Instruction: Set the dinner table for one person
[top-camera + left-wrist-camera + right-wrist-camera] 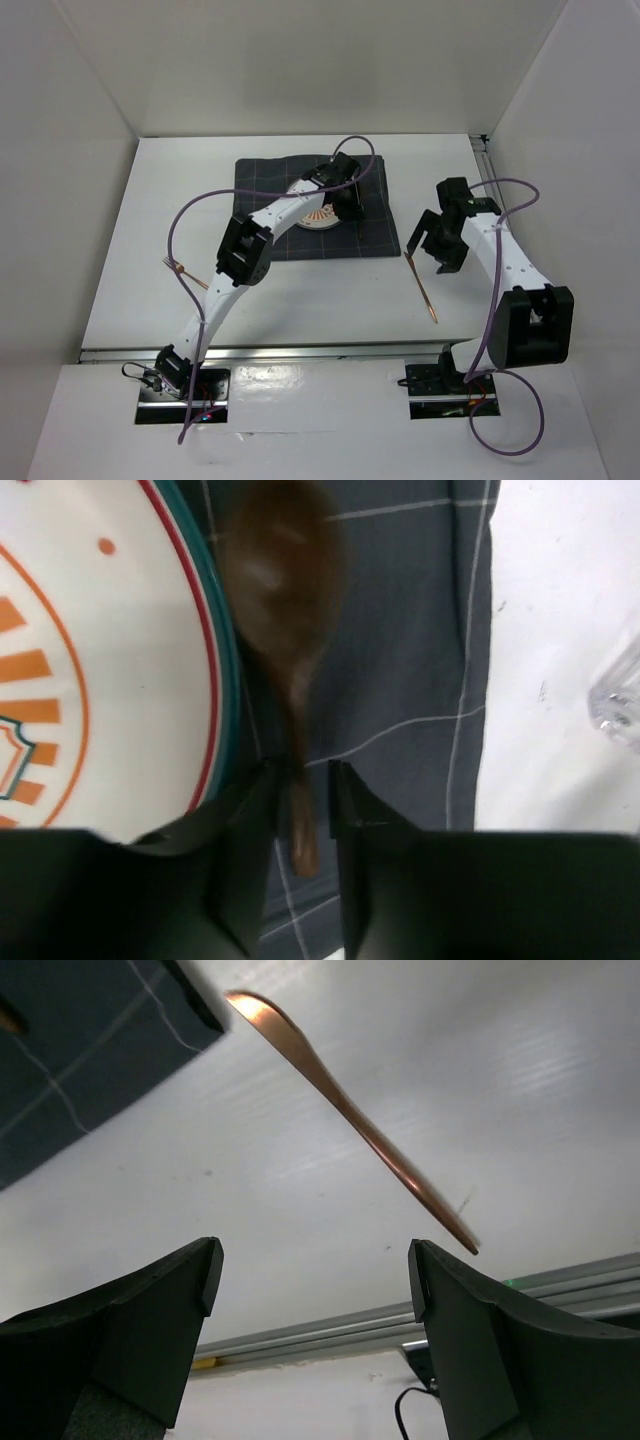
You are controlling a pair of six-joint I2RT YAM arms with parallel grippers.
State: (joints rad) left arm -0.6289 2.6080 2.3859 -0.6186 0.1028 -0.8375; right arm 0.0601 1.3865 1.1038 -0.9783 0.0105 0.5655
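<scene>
A white plate [100,680] with orange marks and a teal and red rim lies on a dark grey checked mat [270,190] on the white dinner table [300,300]. Right of the plate, a copper-brown spoon [285,580] lies on the mat. My left gripper [303,770] is open, and the spoon's handle sits between its fingers with a gap on the right side. From above, that gripper [352,210] hangs over the plate's right edge. A copper knife [350,1120] lies on the table. My right gripper [315,1260] stands wide open above its far end, holding nothing.
A copper fork [185,270] lies on the table to the left, beside the left arm. Something of clear glass [620,700] shows at the right edge of the left wrist view. A silver rail [350,1325] runs along the near table edge. White walls enclose the table.
</scene>
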